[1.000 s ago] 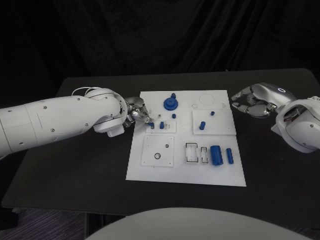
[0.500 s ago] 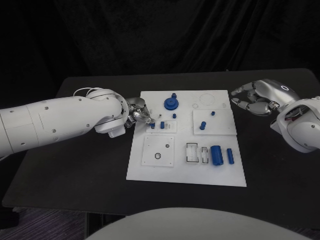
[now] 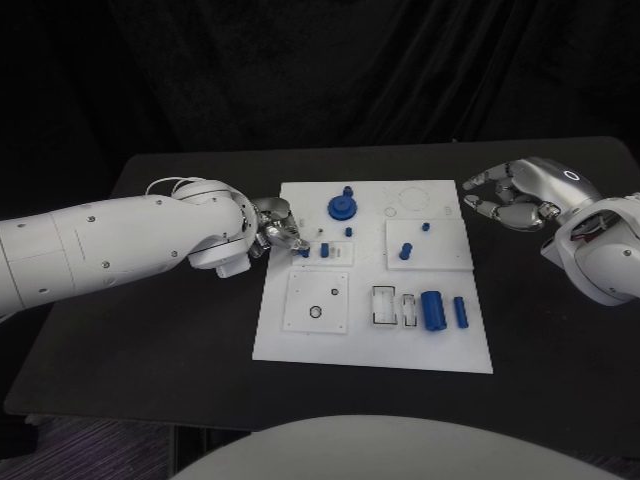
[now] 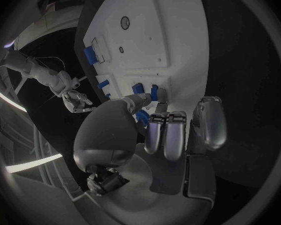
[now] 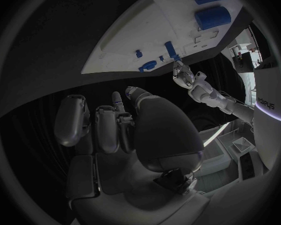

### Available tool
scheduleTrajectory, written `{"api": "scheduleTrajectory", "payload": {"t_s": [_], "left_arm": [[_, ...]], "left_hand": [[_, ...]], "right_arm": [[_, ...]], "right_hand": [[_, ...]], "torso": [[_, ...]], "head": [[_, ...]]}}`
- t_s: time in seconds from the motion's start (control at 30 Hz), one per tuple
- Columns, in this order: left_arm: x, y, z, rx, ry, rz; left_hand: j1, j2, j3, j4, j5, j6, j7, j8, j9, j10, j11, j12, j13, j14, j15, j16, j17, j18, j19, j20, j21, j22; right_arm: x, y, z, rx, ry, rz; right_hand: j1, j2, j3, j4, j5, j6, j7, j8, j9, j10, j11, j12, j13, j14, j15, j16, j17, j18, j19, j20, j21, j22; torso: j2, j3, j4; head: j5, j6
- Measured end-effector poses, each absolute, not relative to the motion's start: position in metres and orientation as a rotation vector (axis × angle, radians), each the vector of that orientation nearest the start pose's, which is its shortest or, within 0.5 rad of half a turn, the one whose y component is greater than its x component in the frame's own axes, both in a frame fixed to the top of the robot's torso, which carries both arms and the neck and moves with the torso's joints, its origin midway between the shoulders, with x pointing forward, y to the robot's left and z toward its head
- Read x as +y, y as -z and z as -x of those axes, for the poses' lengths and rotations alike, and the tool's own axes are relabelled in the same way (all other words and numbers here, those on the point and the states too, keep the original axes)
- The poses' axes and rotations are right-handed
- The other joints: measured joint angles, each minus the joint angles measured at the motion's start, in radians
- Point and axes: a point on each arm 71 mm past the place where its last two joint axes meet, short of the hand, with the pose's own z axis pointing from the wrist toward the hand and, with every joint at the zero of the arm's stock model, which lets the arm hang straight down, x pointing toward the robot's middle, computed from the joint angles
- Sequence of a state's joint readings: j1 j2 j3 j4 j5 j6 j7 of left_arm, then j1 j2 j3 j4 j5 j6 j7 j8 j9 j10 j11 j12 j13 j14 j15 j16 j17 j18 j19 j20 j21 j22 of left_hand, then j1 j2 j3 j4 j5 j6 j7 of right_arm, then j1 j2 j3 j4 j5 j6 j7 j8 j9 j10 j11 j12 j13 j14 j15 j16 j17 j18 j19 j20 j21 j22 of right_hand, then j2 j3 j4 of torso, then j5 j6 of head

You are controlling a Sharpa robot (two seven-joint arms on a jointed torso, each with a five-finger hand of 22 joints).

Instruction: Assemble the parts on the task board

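Parts of blue plastic lie and stand across the white rectangular task board (image 3: 371,330), which rests flat in the middle of the black surface (image 3: 162,320). A round blue knob-like piece (image 3: 343,207) stands near the board's far edge, small blue pegs (image 3: 325,248) stand in a raised white block on the board's left side, another short blue peg (image 3: 423,227) sits in the right-hand block, and a thick blue cylinder (image 3: 433,310) lies beside a thinner blue bar (image 3: 462,312) in the near right corner, probably laid out there ready to be picked.

The silver left hand (image 3: 277,228) is at the board's left edge, its fingertips right by the pegs in the left block; the left wrist view shows a finger and thumb reaching to one small blue peg (image 4: 154,92), but whether they actually pinch it I cannot tell. The placement suggests it is seating or adjusting that peg.

The silver right hand (image 3: 511,203) hovers off the board's far right corner, fingers curled inward with nothing in them, apparently parked clear of the work.

The only legible writing is "sharpa" on the robot's own body at the rim of the right wrist view.
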State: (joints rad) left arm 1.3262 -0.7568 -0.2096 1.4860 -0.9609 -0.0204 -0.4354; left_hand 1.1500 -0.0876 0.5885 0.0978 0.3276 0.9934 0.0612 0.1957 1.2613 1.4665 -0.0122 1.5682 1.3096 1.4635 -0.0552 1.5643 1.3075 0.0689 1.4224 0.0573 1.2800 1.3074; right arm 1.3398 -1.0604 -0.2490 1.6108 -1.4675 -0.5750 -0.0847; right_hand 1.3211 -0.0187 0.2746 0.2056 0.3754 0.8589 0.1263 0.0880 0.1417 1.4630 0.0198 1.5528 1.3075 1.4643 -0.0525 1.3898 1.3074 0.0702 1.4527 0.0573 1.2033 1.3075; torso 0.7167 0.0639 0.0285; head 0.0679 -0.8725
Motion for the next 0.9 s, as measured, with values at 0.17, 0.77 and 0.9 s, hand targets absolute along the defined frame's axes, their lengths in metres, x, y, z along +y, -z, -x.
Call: {"api": "scheduleTrajectory", "payload": {"t_s": [0.17,0.77,0.9], "left_arm": [[0.1880,0.2211,-0.4845,2.255,0.508,0.219],[0.1885,0.2230,-0.4851,2.258,0.505,0.217],[0.1873,0.2229,-0.4857,2.258,0.508,0.215]], "left_hand": [[0.000,0.000,0.000,0.000,0.000,0.000,0.000,0.000,0.000,0.000,0.000,0.000,0.000,0.000,0.000,0.000,0.000,0.000,-0.002,-0.002,0.000,0.000],[-0.071,0.056,-0.132,0.065,-0.118,-0.029,-0.001,-0.051,-0.065,-0.001,0.010,0.000,0.000,0.003,0.003,0.000,0.000,0.000,-0.013,0.005,-0.018,0.000],[-0.099,0.056,-0.220,0.111,-0.150,-0.028,0.012,-0.090,-0.128,-0.002,0.017,0.000,0.000,0.002,0.009,0.000,0.000,0.000,-0.016,0.009,-0.018,0.000]], "right_arm": [[-0.2862,0.1699,-0.4596,1.489,-0.497,0.110],[-0.2859,0.1702,-0.4602,1.490,-0.496,0.110],[-0.2857,0.1702,-0.4602,1.491,-0.497,0.110]], "right_hand": [[0.000,0.000,0.000,0.000,0.000,0.000,0.000,0.000,0.000,0.000,0.000,0.000,0.000,0.000,0.000,0.000,0.000,0.000,0.000,0.000,0.000,0.000],[0.000,0.000,0.000,0.000,0.000,0.000,0.000,0.000,0.000,0.000,0.000,0.000,0.000,0.000,0.000,0.000,0.000,0.000,0.000,0.000,0.000,0.000],[0.000,0.000,0.000,0.000,0.000,0.000,0.000,0.000,0.000,0.000,0.000,0.000,0.000,0.000,0.000,0.000,0.000,0.000,0.000,0.000,0.000,0.000]], "torso": [[0.000,0.0001,-0.0001],[-0.001,0.0000,-0.0006],[-0.001,-0.0001,-0.0006]], "head": [[0.000,0.000],[0.001,0.000],[-0.001,0.000]]}}
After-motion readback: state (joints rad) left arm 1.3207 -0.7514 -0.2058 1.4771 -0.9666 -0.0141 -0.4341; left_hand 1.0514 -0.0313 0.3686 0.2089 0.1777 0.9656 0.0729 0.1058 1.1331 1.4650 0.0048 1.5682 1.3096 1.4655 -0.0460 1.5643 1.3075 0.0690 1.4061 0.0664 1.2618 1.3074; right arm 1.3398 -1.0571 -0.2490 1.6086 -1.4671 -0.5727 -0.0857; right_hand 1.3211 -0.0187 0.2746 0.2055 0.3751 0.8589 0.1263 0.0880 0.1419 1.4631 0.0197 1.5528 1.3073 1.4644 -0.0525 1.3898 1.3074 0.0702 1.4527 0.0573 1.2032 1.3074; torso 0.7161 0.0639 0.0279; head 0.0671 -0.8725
